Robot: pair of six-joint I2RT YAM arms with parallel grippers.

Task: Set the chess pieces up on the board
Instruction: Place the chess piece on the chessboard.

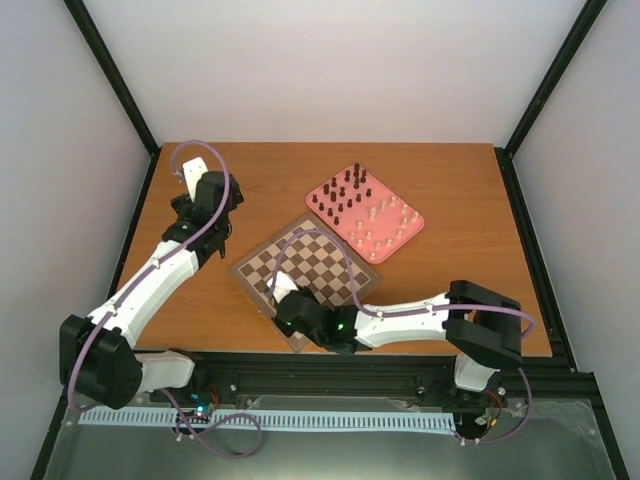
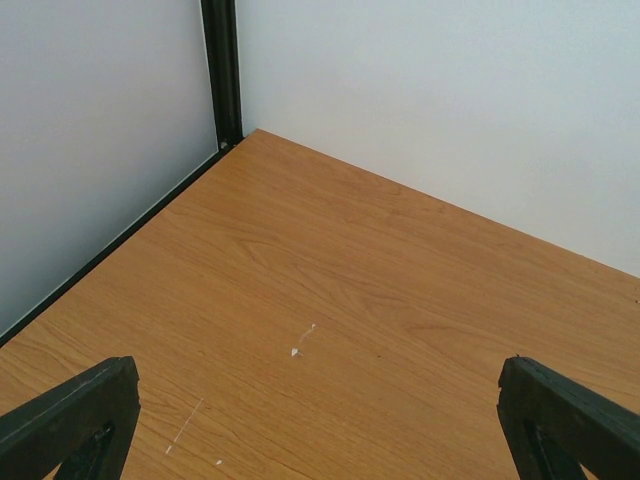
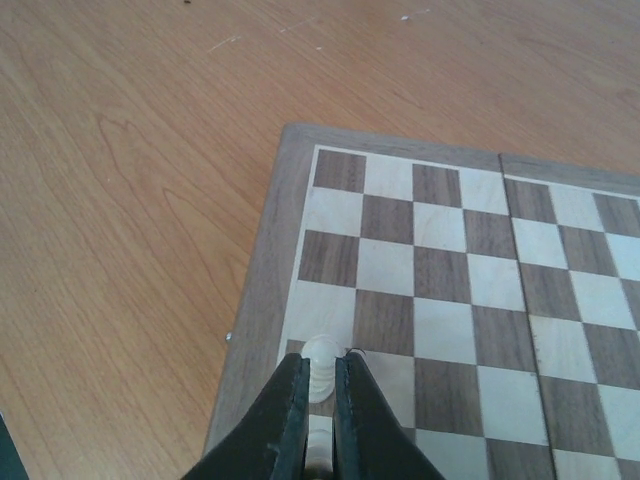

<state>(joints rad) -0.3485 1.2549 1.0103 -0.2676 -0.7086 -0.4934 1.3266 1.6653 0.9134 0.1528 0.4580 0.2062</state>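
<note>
Piece (image 3: 321, 350), cream, in right end effector (image 3: 321, 366)

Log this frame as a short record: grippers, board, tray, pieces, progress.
left gripper: open, holding nothing, over bare table
right gripper: shut on a cream piece, over the board's edge squares
board: no standing pieces on the visible squares
pink tray: beyond the board, holds the dark set and the cream set
contact: cannot tell if the held piece touches the board
progress: setup barely begun
</note>
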